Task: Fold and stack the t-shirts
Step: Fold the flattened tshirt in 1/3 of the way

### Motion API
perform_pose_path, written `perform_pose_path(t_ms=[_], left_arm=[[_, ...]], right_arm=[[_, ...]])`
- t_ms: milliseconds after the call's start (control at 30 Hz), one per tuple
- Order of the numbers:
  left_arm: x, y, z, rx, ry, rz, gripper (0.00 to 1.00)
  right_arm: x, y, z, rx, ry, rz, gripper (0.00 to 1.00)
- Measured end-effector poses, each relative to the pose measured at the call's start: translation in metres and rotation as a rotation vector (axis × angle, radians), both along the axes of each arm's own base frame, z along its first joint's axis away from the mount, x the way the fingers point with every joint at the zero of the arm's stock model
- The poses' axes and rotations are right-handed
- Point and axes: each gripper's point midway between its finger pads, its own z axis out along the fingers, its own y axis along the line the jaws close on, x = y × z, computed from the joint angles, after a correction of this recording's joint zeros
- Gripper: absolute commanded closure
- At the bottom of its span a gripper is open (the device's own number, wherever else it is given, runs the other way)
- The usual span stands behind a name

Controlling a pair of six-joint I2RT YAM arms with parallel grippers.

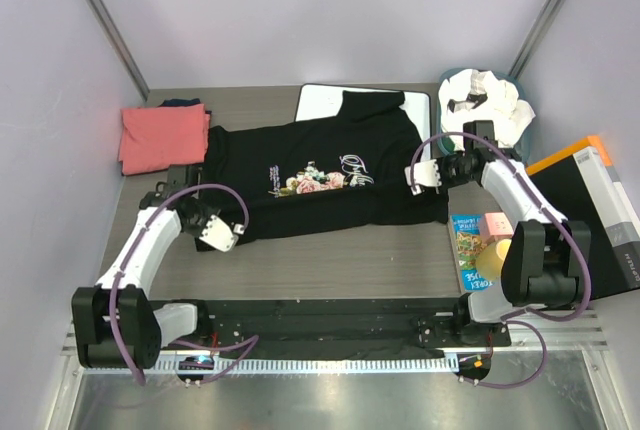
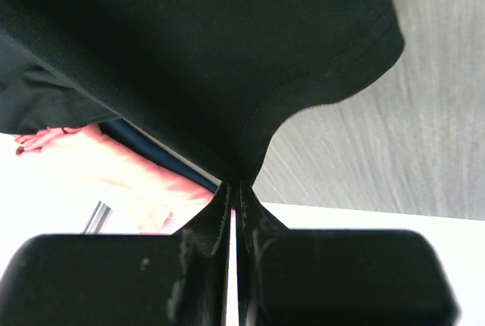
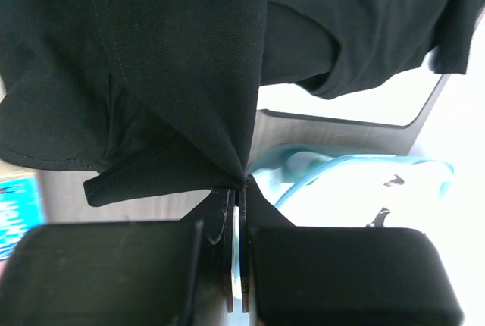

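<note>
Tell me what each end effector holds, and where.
Both pinch the black t-shirt: left end effector on its left edge, right end effector on its right edge.

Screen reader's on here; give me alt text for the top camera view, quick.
A black t-shirt with a rose print lies spread across the table, the left gripper pinching its near-left edge and the right gripper its right edge. A folded coral-pink t-shirt sits at far left.

Grey wood-grain table (image 1: 330,260), pale lilac walls (image 1: 320,10)
</note>
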Motion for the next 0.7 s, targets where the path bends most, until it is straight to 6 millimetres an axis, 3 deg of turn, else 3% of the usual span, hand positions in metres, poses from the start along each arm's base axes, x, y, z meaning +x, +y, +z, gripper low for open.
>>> perform_pose_path(t_ms=[100,200,333,433,500,533,567,700], left_arm=[[0.007,0.001,-0.002,0.006,-0.008,0.002,0.99],[0.015,0.002,-0.004,0.011,-0.015,0.005,0.89],[0.03,0.008,-0.005,0.041,-0.056,0.02,0.89],[0.049,0.012,-0.01,0.064,-0.138,0.033,0.88],[0.058,0.017,-0.02,0.087,-0.17,0.046,0.87],[0.061,0.019,-0.026,0.099,-0.18,0.052,0.87],[0.063,0.021,-0.031,0.11,-0.185,0.057,0.86],[0.076,0.026,-0.026,0.133,-0.248,0.074,0.86]], right_arm=[[0.011,0.002,0.0,-0.005,-0.014,0.02,0.96],[0.017,0.005,-0.003,-0.011,-0.019,0.038,0.93],[0.027,0.004,-0.006,-0.029,-0.043,0.044,0.91],[0.048,0.003,-0.004,-0.036,-0.158,0.016,0.88],[0.055,0.001,-0.01,-0.036,-0.232,-0.006,0.72],[0.055,0.0,-0.016,-0.035,-0.254,-0.021,0.59],[0.053,-0.001,-0.023,-0.034,-0.26,-0.036,0.32],[0.058,-0.003,-0.021,-0.019,-0.296,-0.105,0.25]])
